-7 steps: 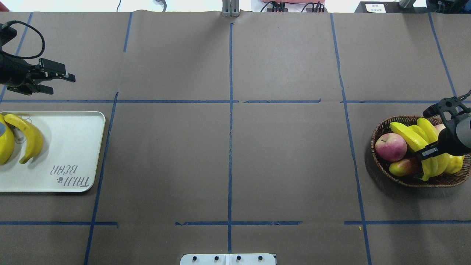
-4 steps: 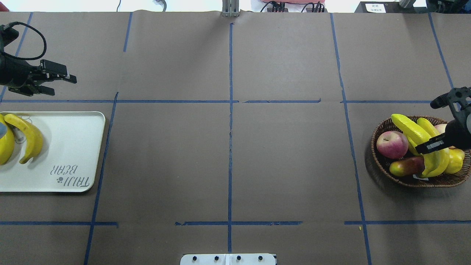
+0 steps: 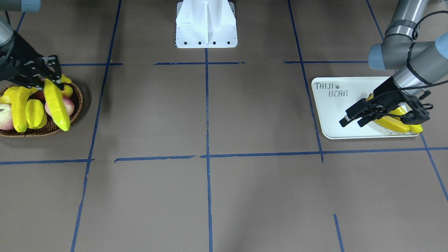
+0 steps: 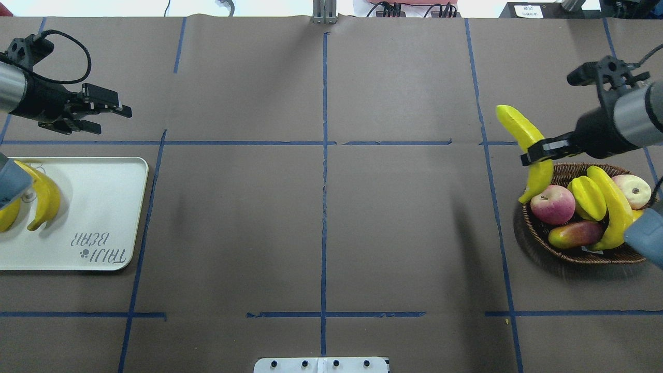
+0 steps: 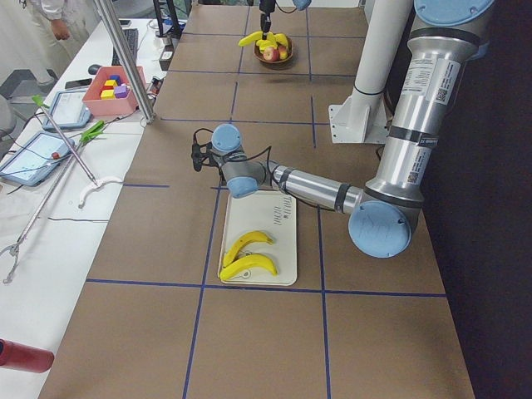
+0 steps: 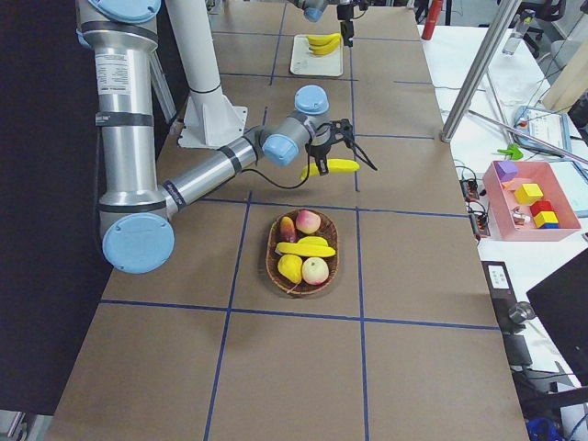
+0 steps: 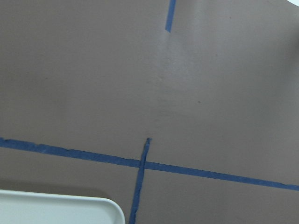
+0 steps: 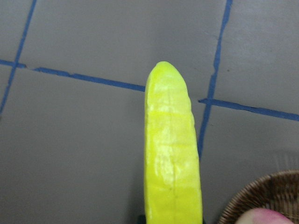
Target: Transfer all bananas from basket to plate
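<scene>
Lifted out of the basket [image 4: 538,243] since a second ago: one banana [image 4: 513,124], now held in the air clear of the other fruit, over the basket's edge on the table-centre side. It is pinched mid-length by the right end effector [image 4: 534,153]. A second banana [image 4: 614,207] is left in the basket beside a starfruit [image 4: 588,197] and an apple [image 4: 551,204]. Two bananas [image 4: 45,199] are seen lying on the plate [image 4: 103,207]. Left end effector [image 4: 115,120] has been shifted slightly toward centre; fingers spread, nothing held, positioned beyond the plate's far edge over the table [image 4: 321,233].
</scene>
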{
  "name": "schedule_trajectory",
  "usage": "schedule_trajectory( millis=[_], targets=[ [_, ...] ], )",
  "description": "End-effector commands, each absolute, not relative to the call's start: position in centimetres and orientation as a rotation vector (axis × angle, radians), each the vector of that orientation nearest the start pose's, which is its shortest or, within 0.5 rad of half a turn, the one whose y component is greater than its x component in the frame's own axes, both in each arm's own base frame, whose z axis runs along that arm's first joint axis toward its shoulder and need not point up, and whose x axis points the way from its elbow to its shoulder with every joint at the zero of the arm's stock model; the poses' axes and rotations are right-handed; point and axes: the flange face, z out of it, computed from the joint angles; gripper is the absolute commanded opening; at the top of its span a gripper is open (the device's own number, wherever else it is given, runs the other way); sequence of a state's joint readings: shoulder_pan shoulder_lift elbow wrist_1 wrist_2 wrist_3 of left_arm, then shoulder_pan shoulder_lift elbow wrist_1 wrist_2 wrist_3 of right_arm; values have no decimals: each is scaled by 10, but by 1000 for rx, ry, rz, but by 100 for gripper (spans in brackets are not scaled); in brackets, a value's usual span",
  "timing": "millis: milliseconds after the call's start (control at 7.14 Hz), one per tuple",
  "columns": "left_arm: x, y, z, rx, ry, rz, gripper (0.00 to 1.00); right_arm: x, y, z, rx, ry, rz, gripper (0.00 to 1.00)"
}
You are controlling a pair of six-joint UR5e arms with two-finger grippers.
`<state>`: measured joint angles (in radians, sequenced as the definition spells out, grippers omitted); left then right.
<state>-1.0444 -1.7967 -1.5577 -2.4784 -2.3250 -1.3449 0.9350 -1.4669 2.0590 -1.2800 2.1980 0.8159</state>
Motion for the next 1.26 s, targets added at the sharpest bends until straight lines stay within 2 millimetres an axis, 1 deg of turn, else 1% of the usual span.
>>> schedule_trajectory(
  millis=[0,140,280,420,560,701,841,981,1121],
  targets=[
    [278,-533,392,61,1333,-322,100,-319,-451,267,242,-1081,-66,1],
    [310,-530,361,64,1365,-348,100,-352,-448,234,256,-1107,-24,1],
    [337,-528,330,68,1401,-357,100,-379,-448,206,251,-1137,7,1],
    [369,-519,299,38,1440,-352,100,-404,-444,181,263,-1153,52,1],
    [378,-520,279,6,1469,-417,100,-424,-442,161,260,-1173,96,1],
    [382,-523,255,-41,1501,-467,100,-433,-439,145,274,-1192,90,1],
    [393,-518,231,-86,1532,-481,100,-458,-437,148,293,-1279,97,1],
    [401,-514,215,-108,1554,-481,100,-484,-439,162,302,-1330,143,1],
    [410,-508,205,-115,1564,-462,100,-497,-435,151,319,-1341,141,1]
  ],
)
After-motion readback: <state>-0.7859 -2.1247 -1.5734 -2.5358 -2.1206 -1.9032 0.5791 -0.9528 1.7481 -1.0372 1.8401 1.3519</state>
